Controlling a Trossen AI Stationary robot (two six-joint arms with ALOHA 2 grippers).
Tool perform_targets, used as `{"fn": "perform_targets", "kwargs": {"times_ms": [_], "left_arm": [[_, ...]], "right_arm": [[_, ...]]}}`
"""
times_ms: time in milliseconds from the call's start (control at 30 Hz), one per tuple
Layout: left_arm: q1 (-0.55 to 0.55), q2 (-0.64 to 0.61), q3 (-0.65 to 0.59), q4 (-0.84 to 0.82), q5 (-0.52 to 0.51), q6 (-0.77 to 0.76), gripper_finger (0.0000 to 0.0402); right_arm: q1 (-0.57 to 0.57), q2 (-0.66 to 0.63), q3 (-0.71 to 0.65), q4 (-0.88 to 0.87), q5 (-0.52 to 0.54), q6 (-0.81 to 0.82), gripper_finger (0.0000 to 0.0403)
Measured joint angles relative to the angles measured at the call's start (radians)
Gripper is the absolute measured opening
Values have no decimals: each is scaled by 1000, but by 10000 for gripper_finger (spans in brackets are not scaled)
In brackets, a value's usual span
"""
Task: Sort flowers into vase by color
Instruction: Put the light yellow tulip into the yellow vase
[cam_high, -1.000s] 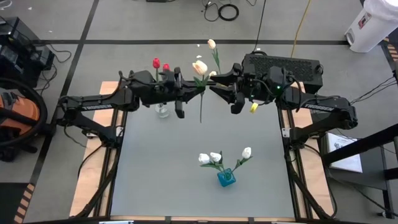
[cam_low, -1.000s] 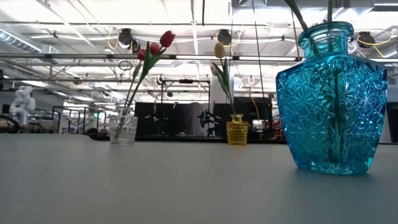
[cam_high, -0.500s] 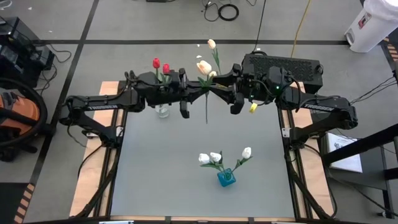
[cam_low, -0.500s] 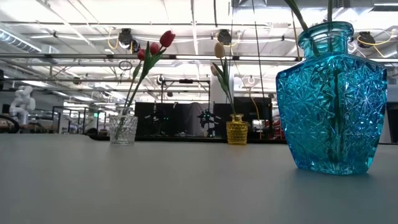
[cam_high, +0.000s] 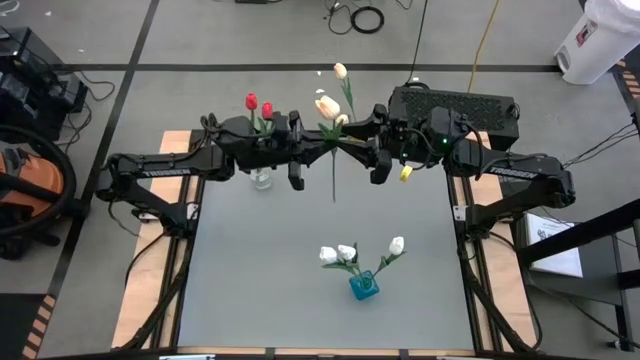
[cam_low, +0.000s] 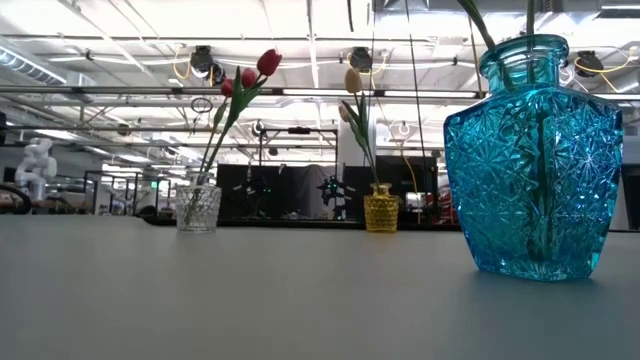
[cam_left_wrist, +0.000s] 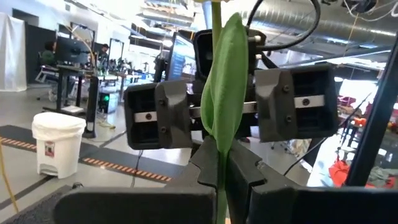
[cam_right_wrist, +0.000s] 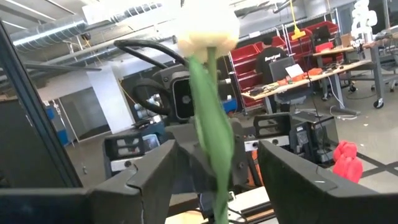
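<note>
I'm mid-handover: my left gripper (cam_high: 318, 148) pinches the cream tulip (cam_high: 325, 108) stem, right gripper (cam_high: 352, 148) gaping around it (empty), so next it closes.

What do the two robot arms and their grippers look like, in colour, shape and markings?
Both arms are black and jointed, with pale lettering along the forearm link. The left gripper and the right gripper have blocky dark fingers with screw-fastened plates. Black cables loop near the wrists, and a small green light shows on the right arm.
</note>
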Motion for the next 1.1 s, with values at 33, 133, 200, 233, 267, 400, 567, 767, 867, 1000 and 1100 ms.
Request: {"fn": "perform_targets", "kwargs": {"times_ms": [33, 133, 200, 233, 267, 400, 567, 767, 867, 1000, 1100], "left_arm": [[-1, 1, 0, 0, 1, -1, 8], [-6, 9, 0, -3, 3, -2, 8], [-9, 9, 0, -5, 3, -2, 8], [-9, 11, 0, -1, 3, -3, 8], [-10, 13, 0, 3, 3, -3, 8], [-10, 18, 0, -8, 3, -7, 8], [-10, 17, 0, -2, 2, -7, 8], [-10, 17, 0, -4, 2, -7, 8], [-10, 17, 0, -5, 2, -7, 8], [-10, 17, 0, -6, 2, -7, 8], [-10, 17, 0, -7, 2, -7, 8]], "right_arm": [[0, 0, 0, 0, 0, 2, 217], [0, 0, 0, 0, 0, 10, 217], [0, 0, 0, 0, 0, 33, 217], [0, 0, 0, 0, 0, 38, 217], [0, 0, 0, 0, 0, 42, 217], [0, 0, 0, 0, 12, 47, 217], [0, 0, 0, -8, 34, 58, 217], [0, 0, 0, -26, 30, 89, 217], [0, 0, 0, -26, 28, 100, 217], [6, 0, 0, -26, 26, 100, 212], [14, 1, 0, -25, 18, 102, 203]]}}
